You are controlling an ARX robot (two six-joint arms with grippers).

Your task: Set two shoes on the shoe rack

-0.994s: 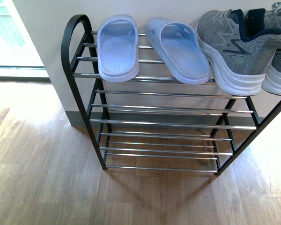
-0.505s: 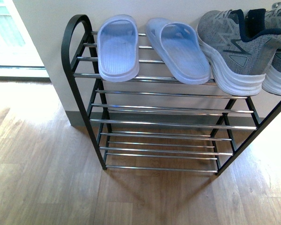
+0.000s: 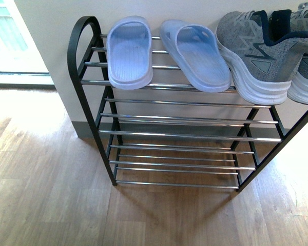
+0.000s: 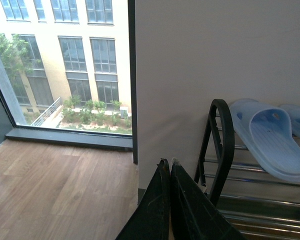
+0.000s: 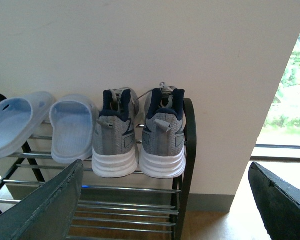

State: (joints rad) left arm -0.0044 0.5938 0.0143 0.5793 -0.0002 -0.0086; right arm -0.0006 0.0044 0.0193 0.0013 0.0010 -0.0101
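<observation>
The shoe rack (image 3: 85, 77) stands against the wall, black frame with chrome bars. On its top tier lie two pale blue slides (image 3: 129, 50) (image 3: 196, 54) and two grey knit sneakers (image 3: 259, 48) (image 3: 304, 56), heels toward me. The right wrist view shows the sneakers (image 5: 116, 135) (image 5: 163, 132) side by side beside the slides (image 5: 72, 127). My right gripper (image 5: 165, 192) is open, well back from the rack, with nothing between its fingers. My left gripper (image 4: 169, 162) is shut and empty, off the rack's left end (image 4: 221, 145). Neither arm appears in the front view.
The lower tiers (image 3: 185, 133) of the rack hold nothing. Wood floor (image 3: 51, 195) spreads in front and to the left. A floor-level window (image 4: 65, 65) lies left of the wall; another window (image 5: 290, 100) lies to the right.
</observation>
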